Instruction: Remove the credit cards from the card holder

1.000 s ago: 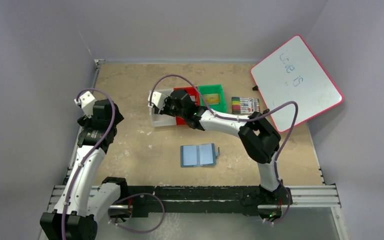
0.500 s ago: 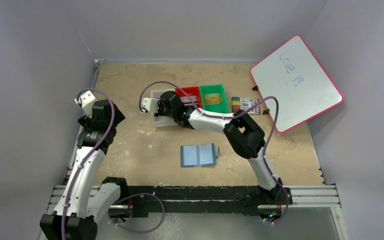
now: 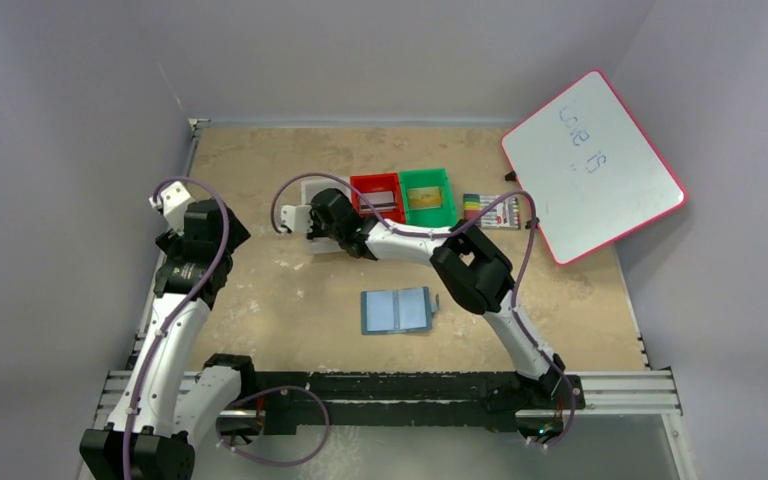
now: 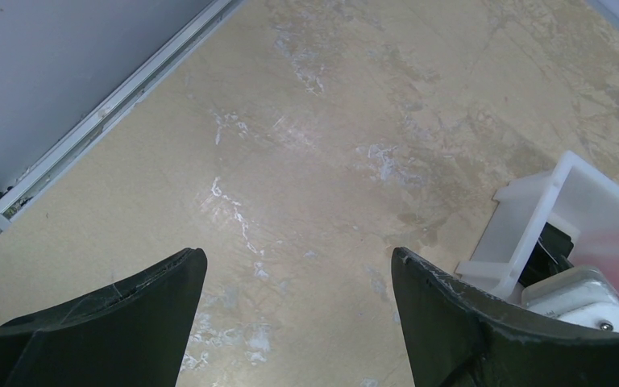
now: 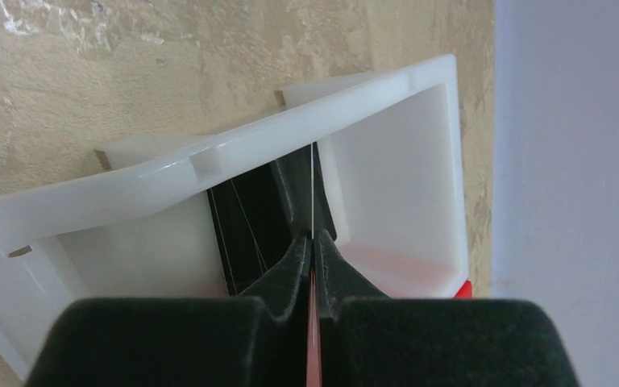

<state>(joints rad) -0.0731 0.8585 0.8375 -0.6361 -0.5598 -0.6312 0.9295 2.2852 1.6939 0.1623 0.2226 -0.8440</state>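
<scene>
The teal card holder [image 3: 397, 310] lies open and flat on the table in front of the arms. My right gripper [image 5: 313, 240] is shut on a thin credit card [image 5: 313, 185], seen edge-on, which hangs over the inside of the white bin [image 5: 209, 161]. Black cards [image 5: 246, 230] lie in that bin below the fingers. In the top view the right gripper [image 3: 322, 222] is over the white bin [image 3: 320, 188]. A gold card [image 3: 422, 197] rests in the green bin [image 3: 426, 180]. My left gripper [image 4: 298, 266] is open over bare table at the left, holding nothing.
A red bin [image 3: 377, 183] stands between the white and green bins. A pack of coloured markers [image 3: 490, 208] lies right of them, and a whiteboard [image 3: 592, 165] leans at the back right. The table's left rail [image 4: 105, 113] runs near the left gripper.
My right arm has come down over the white bin, still shut on the card. The left arm has stayed put.
</scene>
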